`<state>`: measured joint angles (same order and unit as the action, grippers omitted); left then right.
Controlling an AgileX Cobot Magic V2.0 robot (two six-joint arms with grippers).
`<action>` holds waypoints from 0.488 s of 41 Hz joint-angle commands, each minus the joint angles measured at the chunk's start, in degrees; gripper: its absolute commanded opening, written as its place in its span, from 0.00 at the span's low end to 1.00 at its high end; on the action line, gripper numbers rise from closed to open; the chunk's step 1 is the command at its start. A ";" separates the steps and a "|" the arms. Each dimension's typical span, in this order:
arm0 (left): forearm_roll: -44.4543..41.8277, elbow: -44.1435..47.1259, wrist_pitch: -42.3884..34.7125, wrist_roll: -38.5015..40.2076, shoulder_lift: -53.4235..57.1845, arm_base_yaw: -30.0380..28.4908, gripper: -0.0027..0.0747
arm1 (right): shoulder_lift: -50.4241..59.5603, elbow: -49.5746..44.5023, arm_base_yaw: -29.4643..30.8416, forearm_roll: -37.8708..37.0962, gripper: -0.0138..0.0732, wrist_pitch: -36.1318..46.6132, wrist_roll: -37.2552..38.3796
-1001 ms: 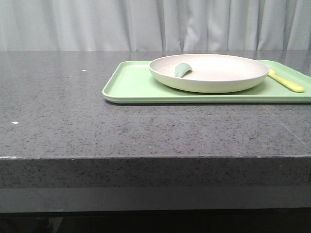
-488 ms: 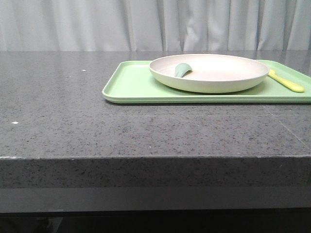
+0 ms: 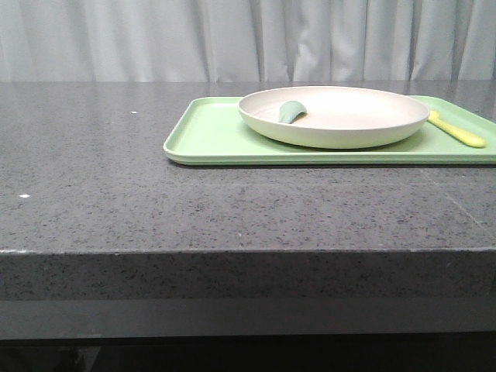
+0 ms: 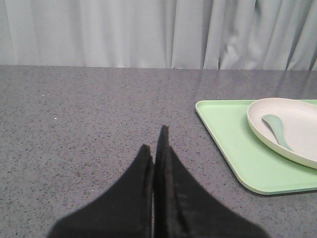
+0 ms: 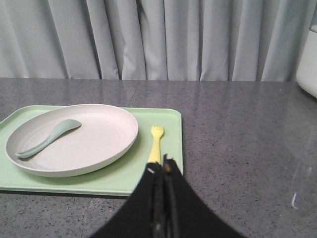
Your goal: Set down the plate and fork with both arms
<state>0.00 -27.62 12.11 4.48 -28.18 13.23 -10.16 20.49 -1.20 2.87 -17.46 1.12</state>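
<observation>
The cream-white plate [image 3: 334, 116] rests on a light green tray [image 3: 209, 138] at the right of the table. A dull green spoon [image 3: 291, 111] lies inside the plate. The pale yellow fork [image 3: 457, 132] lies on the tray just right of the plate. In the left wrist view the plate [image 4: 297, 124] and tray [image 4: 237, 148] lie off to one side of my left gripper [image 4: 154, 141], which is shut and empty over bare table. My right gripper [image 5: 162, 167] is shut, empty, and is held up short of the tray, pointing nearly level toward it.
The dark speckled table [image 3: 93, 178] stretches left of the tray, its front edge [image 3: 232, 250] near the camera. Grey curtains [image 3: 155, 39] hang behind. A white object [image 5: 308, 64] stands at the edge of the right wrist view.
</observation>
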 commanded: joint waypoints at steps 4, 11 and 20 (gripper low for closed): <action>0.45 -1.62 -5.15 0.43 -0.07 0.18 0.01 | -0.55 1.51 0.31 -0.47 0.02 5.13 -0.42; 0.45 0.75 -5.15 0.43 1.45 -0.19 0.01 | -0.55 1.51 0.31 -0.47 0.02 5.13 -0.42; 2.05 10.36 -5.15 0.43 11.59 -6.02 0.01 | -0.55 1.51 0.31 -0.47 0.02 5.08 -0.42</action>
<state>0.79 -18.52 11.69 4.48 -19.76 9.21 -10.16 20.49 -1.20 2.87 -17.46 1.12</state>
